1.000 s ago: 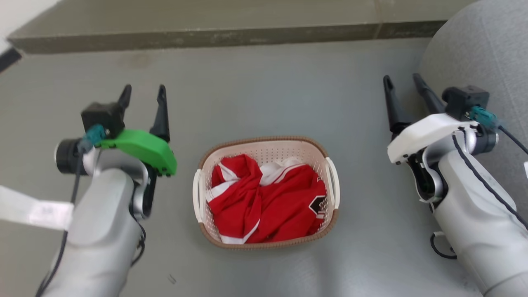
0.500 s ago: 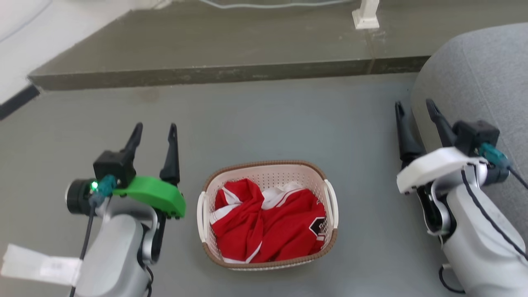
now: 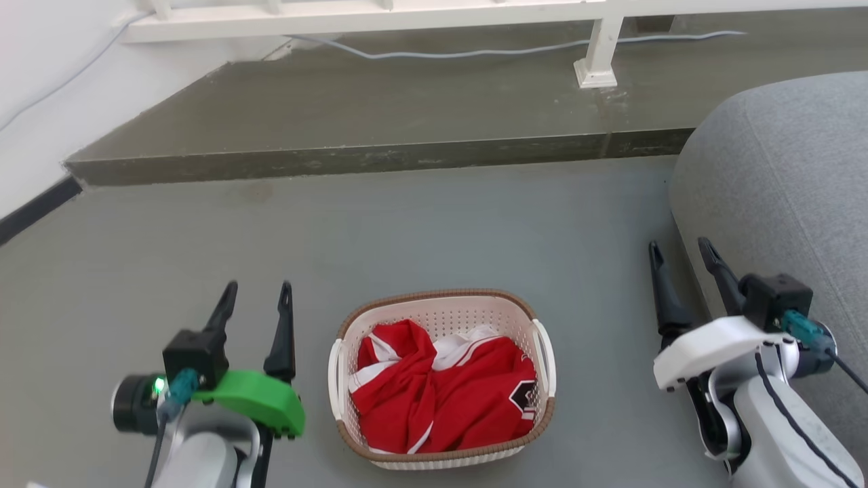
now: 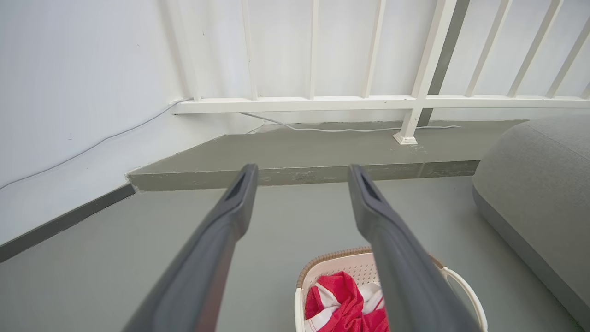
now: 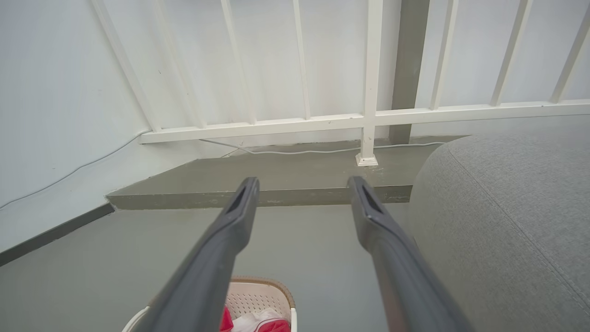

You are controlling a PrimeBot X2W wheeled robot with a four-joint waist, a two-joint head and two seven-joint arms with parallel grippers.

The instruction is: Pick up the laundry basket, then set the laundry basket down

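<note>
The laundry basket (image 3: 522, 318) stands on the grey floor at the lower middle of the head view, cream-white with a brown rim, and holds a crumpled red and white garment (image 3: 441, 393). My left gripper (image 3: 258, 295) hovers open just left of the basket, apart from it. To the basket's right my right gripper (image 3: 678, 249) is open too, with a gap of floor between. Both have nothing between their fingers. The basket's far end (image 4: 350, 267) shows low in the left wrist view, and a corner of the basket (image 5: 258, 295) shows in the right wrist view.
A grey upholstered seat (image 3: 780, 176) bulges in at the right, close to my right gripper. A raised dark step (image 3: 380, 122) runs across behind, with a white railing (image 3: 597, 41) and a cable (image 3: 475, 51) on it. A white wall (image 3: 41, 88) closes the left.
The head view has tilted up, so the basket and both grippers sit lower in the picture and more of the step shows and the railing has come into sight. Both grippers stay open.
</note>
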